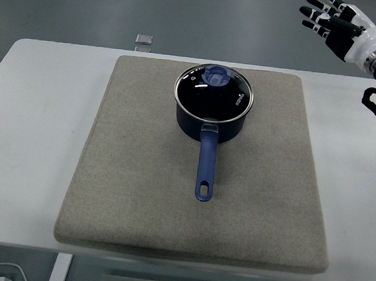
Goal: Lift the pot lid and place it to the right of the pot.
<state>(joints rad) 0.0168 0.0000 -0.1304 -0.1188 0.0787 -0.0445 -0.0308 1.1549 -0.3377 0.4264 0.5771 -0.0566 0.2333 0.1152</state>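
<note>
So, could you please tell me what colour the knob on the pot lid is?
Blue: the knob matches the pot's handle, seen in the head view.

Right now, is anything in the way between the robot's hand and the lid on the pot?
No. The right hand hovers open up at the far right, and only bare mat lies between it and the lid. Nothing visible blocks it.

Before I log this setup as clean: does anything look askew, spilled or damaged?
Nothing stands out. The lid sits level on the pot, which stands upright on the mat, handle pointing toward the near edge. No spill shows. The right hand hovers open, far up and right of the pot.
</note>
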